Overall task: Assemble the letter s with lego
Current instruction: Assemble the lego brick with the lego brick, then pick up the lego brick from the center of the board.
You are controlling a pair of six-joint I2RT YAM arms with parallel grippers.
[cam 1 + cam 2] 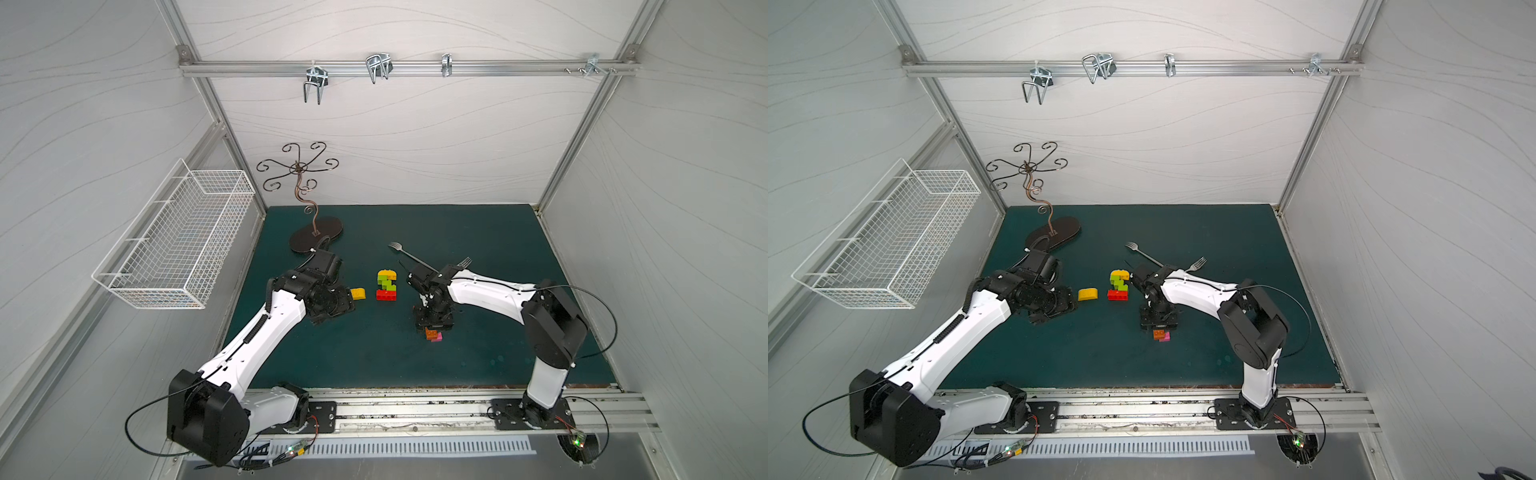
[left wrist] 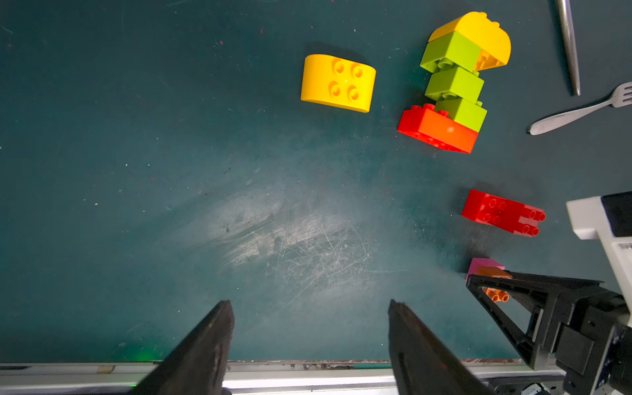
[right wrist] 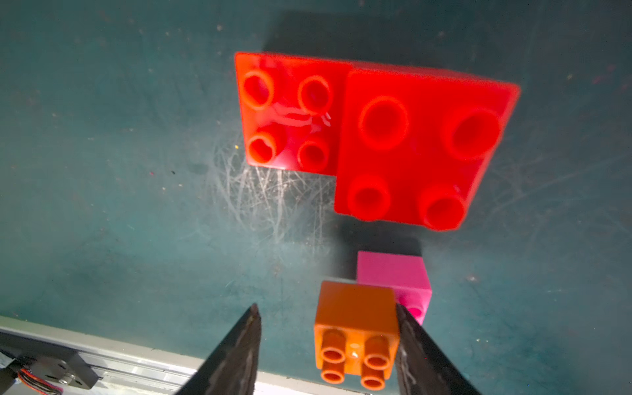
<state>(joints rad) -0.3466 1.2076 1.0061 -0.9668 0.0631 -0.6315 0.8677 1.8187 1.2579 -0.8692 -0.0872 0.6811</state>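
L gripper is open w/ nothing btwn jaws, over bare counter. R gripper is open too, straddling orange brick; one jaw touches it, the other stands apart. Pink brick touches orange. I see red-green-yellow stack mid-counter, loose yellow brick just beside.

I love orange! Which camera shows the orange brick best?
The right wrist view: the orange brick is close and big, studs clear. In both top views it is tiny. The left wrist view shows it half hidden.
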